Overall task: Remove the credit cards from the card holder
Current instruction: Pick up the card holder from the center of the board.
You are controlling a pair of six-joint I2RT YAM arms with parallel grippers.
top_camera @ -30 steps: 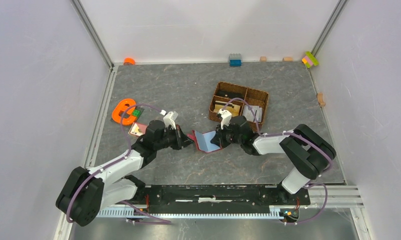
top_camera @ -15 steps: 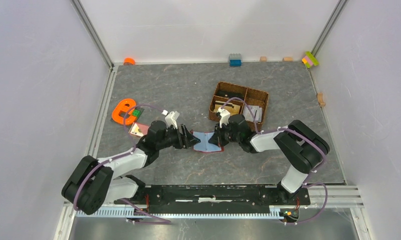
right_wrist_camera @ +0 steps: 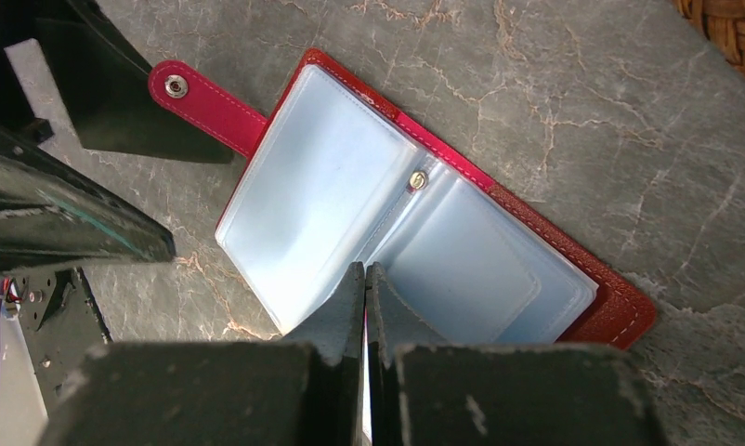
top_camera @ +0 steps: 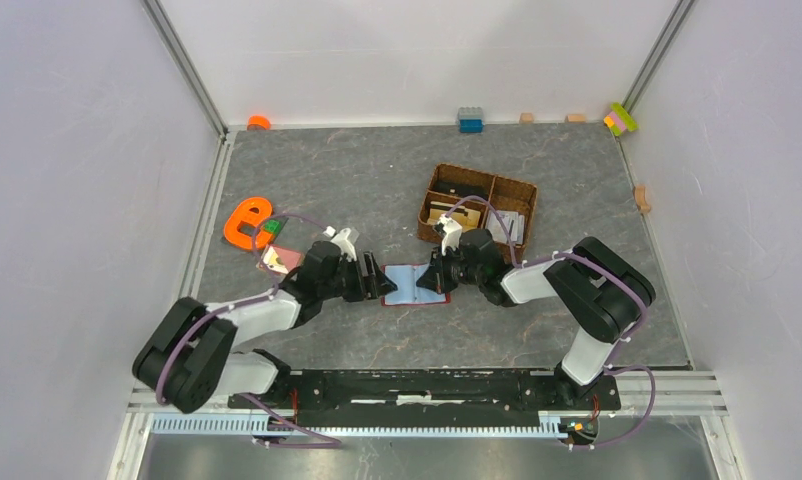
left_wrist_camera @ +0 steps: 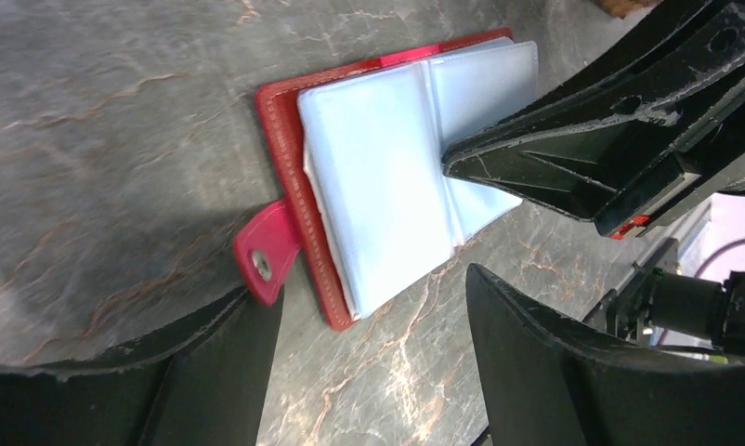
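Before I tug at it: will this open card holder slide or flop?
The card holder likely slides easily: thin, flat on smooth table, seemingly pinned only by the right gripper. Its clear sleeves look floppy and slick.

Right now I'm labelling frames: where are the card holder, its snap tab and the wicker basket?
card holder (right_wrist_camera: 313, 186), right wrist view, left clear sleeve.
snap tab (right_wrist_camera: 206, 102), right wrist view, red strap.
wicker basket (top_camera: 482, 174), top view, far rim.

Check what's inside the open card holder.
Inside the card holder: pale blue plastic sleeves and a metal snap stud. What they hold can't be made out; the shut right claw covers their near edge.
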